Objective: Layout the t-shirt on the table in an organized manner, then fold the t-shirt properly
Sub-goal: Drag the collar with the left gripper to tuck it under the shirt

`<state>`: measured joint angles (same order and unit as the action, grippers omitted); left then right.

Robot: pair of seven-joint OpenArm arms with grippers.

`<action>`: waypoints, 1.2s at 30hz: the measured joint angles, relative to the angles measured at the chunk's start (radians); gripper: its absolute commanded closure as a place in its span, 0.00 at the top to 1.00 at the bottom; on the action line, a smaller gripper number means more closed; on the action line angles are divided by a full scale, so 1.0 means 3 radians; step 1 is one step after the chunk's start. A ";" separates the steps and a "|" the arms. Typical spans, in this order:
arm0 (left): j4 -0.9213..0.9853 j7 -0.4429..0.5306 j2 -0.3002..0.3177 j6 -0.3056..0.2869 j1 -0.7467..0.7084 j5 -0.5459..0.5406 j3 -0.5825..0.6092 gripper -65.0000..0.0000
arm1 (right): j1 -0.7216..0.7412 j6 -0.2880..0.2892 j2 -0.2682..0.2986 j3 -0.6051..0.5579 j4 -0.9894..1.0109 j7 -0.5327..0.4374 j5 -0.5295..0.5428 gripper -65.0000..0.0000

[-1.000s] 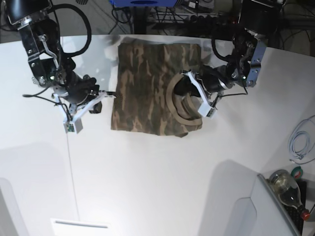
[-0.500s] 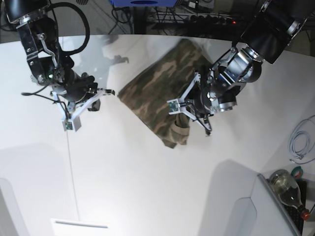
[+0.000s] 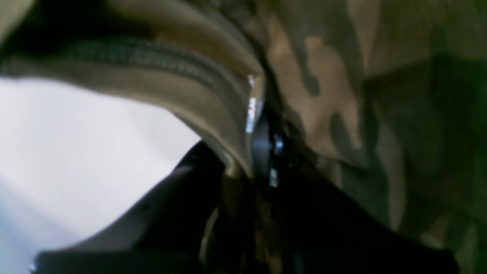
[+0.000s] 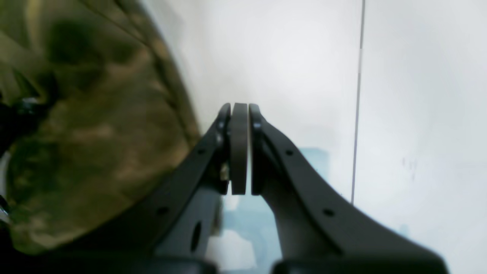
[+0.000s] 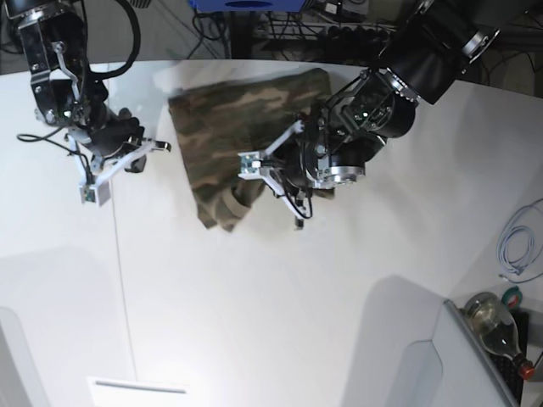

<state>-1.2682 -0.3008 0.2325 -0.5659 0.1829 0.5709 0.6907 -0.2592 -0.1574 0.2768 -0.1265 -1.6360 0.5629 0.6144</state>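
Observation:
The camouflage t-shirt (image 5: 229,127) lies bunched and slanted on the white table (image 5: 271,305), with its lower end drooping in a fold at the left. My left gripper (image 5: 252,180) is shut on the shirt near its ribbed collar (image 3: 198,95); in the left wrist view the fabric fills the frame around the closed left gripper (image 3: 262,152). My right gripper (image 5: 157,147) hovers just left of the shirt, apart from it. The right wrist view shows the right gripper (image 4: 239,148) with its pads pressed together on nothing, and the t-shirt (image 4: 95,133) beside it.
A thin dark seam line (image 5: 123,280) runs down the table's left side. A coiled white cable (image 5: 517,246) and a bottle (image 5: 496,326) sit off the right edge. A white slot (image 5: 140,387) is at the front edge. Cables and equipment crowd the back.
My left arm has swung left, dragging and turning the shirt from a flat rectangle into a slanted bunch. My right arm has drawn back and to the left, still shut.

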 measured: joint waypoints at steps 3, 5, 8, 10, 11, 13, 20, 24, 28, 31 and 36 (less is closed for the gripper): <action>0.0006 -0.0023 -0.0004 0.0004 0.0042 0.0008 0.0144 0.00 | -0.0050 0.0000 0.0003 0.0062 -0.0003 0.0006 -0.0001 0.01; 0.0015 -0.0048 -0.0004 0.0003 0.0113 0.0018 0.0287 0.00 | -0.0070 0.0000 0.0004 0.0074 -0.0003 0.0004 0.0000 0.01; 0.0015 -0.0001 -0.0037 0.0003 0.0117 0.0014 0.0380 0.00 | -0.0080 0.0000 0.0001 0.0075 -0.0003 0.0003 -0.0001 0.01; 0.0015 -0.0001 -0.0038 0.0003 0.0128 0.0004 0.0403 0.00 | -0.0090 0.0000 0.0003 0.0074 -0.0003 0.0003 0.0000 0.01; 0.0015 -0.0006 -0.0037 -0.0004 0.0159 0.0003 0.0434 0.00 | -0.0099 0.0000 0.0004 0.0076 -0.0004 -0.0004 -0.0003 0.01; 0.0018 -0.0006 -0.0034 -0.0025 0.0191 0.0003 0.0459 0.00 | -0.0125 0.0000 0.0006 0.0076 -0.0004 -0.0001 -0.0001 0.01; 0.0018 -0.0017 -0.0036 -0.0024 0.0193 0.0001 0.0449 0.00 | -0.0127 0.0000 0.0000 0.0076 -0.0003 0.0005 -0.0001 0.01; 0.0008 -0.0018 -0.0036 -0.0024 0.0193 0.0003 0.0449 0.14 | -0.0125 0.0000 0.0000 0.0076 -0.0003 0.0003 -0.0001 0.01; -0.0043 -0.0025 -0.0034 -0.0024 0.0233 0.0003 0.0441 0.59 | -0.0125 0.0000 0.0000 0.0076 -0.0004 0.0003 -0.0001 0.01; -0.0148 -0.0032 -0.0034 -0.0022 0.0289 0.0005 0.0427 0.82 | -0.0125 0.0000 0.0000 0.0076 -0.0003 0.0004 -0.0001 0.01; -0.0393 -0.0028 -0.0008 -0.0024 0.0295 -0.0010 0.0431 0.87 | -0.0117 0.0000 0.0000 0.0076 -0.0004 0.0005 -0.0001 0.01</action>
<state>-1.3861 -0.3092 0.2302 -0.5732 0.2714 0.5678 0.8200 -0.2943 -0.1574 0.2768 -0.1036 -1.6371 0.5644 0.6140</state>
